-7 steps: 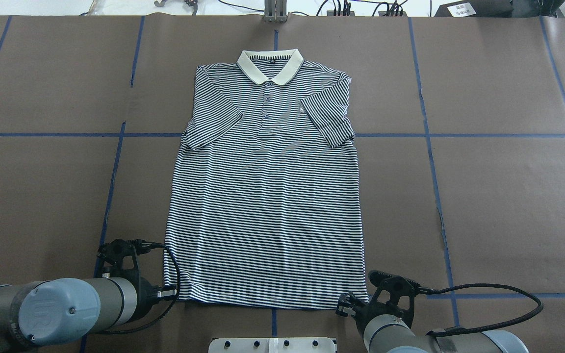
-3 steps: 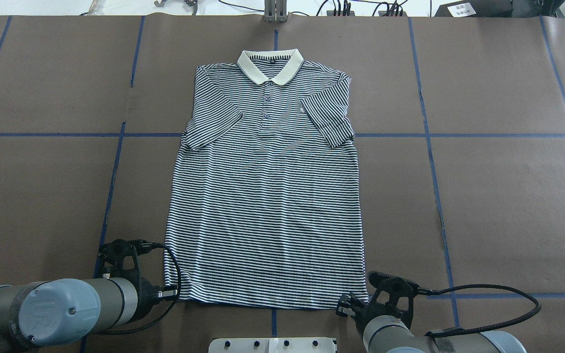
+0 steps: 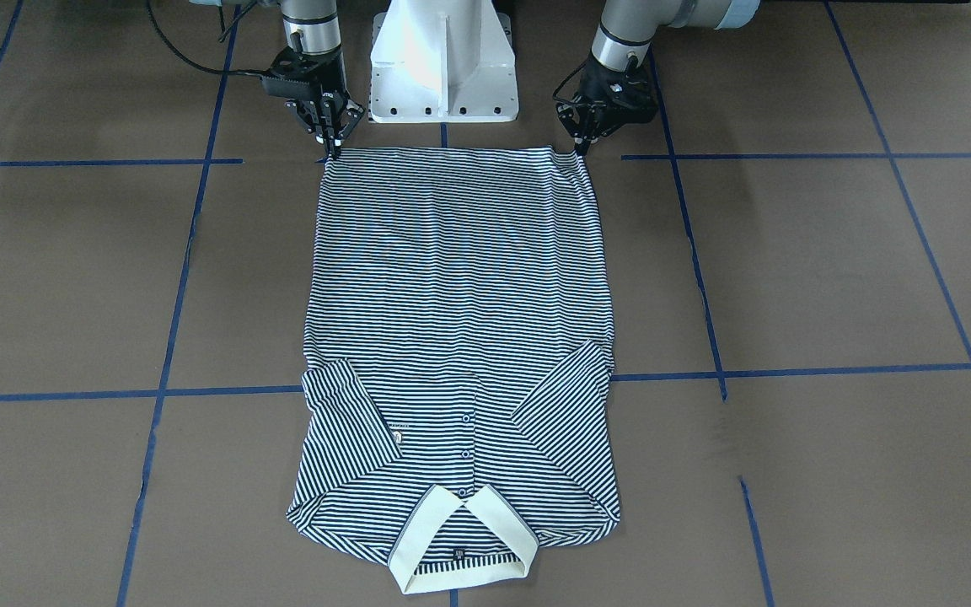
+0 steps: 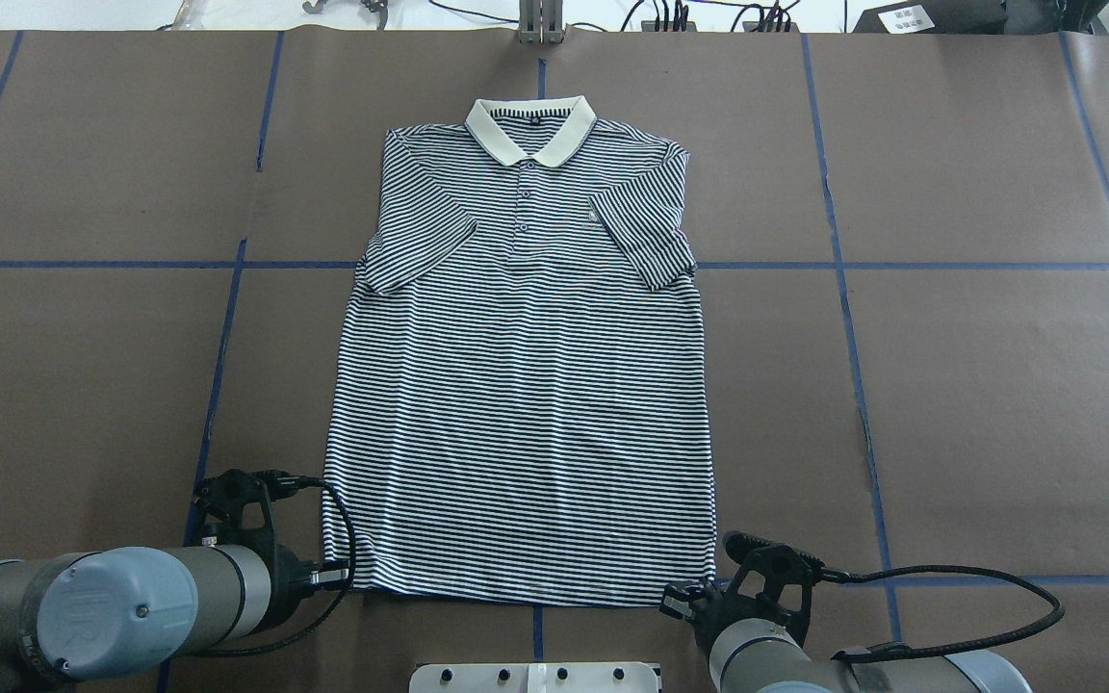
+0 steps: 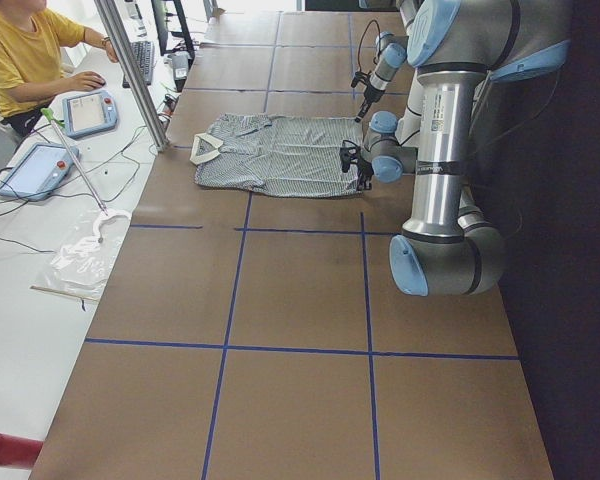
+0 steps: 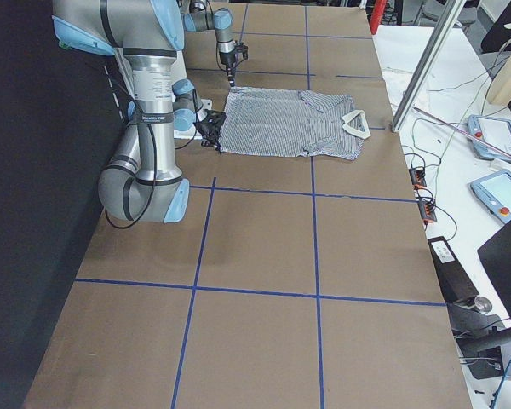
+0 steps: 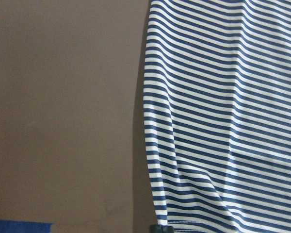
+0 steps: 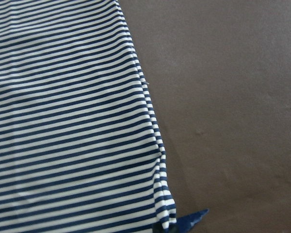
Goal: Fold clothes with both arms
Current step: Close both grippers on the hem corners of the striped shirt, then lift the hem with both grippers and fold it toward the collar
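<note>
The striped polo shirt (image 4: 526, 385) lies flat and face up on the brown table, with both sleeves folded in over the chest and the cream collar (image 4: 528, 130) at the far end. In the front-facing view my left gripper (image 3: 580, 148) comes down on one near hem corner, its fingers drawn to a point and shut on the cloth. My right gripper (image 3: 333, 150) is closing on the other near hem corner. Each wrist view shows the hem corner (image 7: 160, 221) (image 8: 166, 218) at the bottom edge of the frame, right at a dark fingertip.
The white pedestal base (image 3: 443, 67) stands just behind the hem, between the two arms. Blue tape lines (image 4: 227, 318) cross the brown table cover. A seated person (image 5: 20, 60), tablets and a metal pole (image 5: 130, 70) are at the far side table.
The right wrist and its cable have shifted slightly, and the near right hem corner has drawn in a little. The left arm and the rest of the shirt look unchanged.
</note>
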Motion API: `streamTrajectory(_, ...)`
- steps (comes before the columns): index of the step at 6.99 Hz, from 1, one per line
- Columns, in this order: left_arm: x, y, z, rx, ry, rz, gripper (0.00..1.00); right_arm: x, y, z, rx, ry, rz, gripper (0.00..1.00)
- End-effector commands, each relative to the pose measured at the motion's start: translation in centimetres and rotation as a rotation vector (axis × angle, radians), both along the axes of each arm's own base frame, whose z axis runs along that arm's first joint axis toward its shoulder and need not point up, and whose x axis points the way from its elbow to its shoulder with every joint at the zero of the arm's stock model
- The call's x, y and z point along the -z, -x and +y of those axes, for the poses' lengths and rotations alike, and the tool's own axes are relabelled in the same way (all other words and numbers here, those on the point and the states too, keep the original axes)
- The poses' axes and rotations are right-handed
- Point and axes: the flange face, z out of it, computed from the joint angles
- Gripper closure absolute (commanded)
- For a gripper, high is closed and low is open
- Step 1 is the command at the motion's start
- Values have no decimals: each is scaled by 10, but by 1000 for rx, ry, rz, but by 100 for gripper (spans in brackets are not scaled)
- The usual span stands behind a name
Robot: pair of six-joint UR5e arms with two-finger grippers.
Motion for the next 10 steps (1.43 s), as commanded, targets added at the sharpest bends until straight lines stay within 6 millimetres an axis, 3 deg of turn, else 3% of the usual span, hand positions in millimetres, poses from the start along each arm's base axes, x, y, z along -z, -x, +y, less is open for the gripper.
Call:
streamTrajectory(1, 4, 1, 0, 0, -1, 8, 100, 22, -15, -6, -25, -11, -47, 100)
streamTrajectory(3, 70, 45, 11, -67, -10, 24, 100, 74, -74, -11, -28, -8, -50, 100)
streamTrajectory(5, 150, 124, 23, -111, 27, 80, 100, 122, -143, -6, 13, 32, -84, 100)
streamTrajectory(6, 175, 143, 12, -101, 44, 96, 100, 136, -173, -8, 20, 41, -102, 100)
streamTrajectory(7, 192, 146, -6, -98, -15, 118, 100, 133, -171, -12, 16, 34, -78, 100)
streamTrajectory(8, 192, 136, -28, -104, -93, 88, 100, 143, -168, -35, -5, 14, -83, 100)
streamTrajectory(9, 195, 141, -70, -55, -154, 58, 100, 157, -158, -80, -52, -5, -74, 100)
streamTrajectory(10, 189, 148, -105, -40, -190, 19, 100, 160, -161, -124, -65, 16, -54, 100)
